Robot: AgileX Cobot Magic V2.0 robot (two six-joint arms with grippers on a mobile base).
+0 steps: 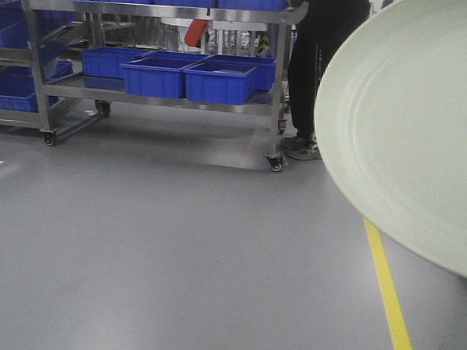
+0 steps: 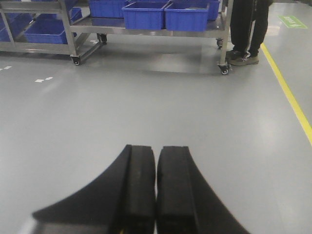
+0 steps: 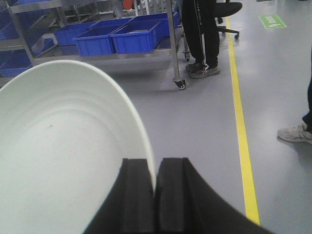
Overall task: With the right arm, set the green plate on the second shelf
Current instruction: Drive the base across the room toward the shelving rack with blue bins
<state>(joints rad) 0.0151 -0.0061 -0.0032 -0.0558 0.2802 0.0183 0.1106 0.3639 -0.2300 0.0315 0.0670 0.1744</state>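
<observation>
Pale green plate (image 1: 414,115) (faint concentric rings), blue bins (image 1: 220,82), grey floor (image 1: 171,259), yellow line (image 1: 391,302)

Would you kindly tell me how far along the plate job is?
Done: the right gripper is shut on the rim of the green plate, held above the floor. In hand: carrying it. Left: setting it on the second shelf; the metal rack in view stands across the floor. The left gripper is shut, empty.

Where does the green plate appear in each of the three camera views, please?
Exterior front: the green plate fills the right side.
Left wrist: not in view.
Right wrist: lower left, rim clamped in the right hand.
Shared landmark: the yellow floor line, right of centre in all three.
</observation>
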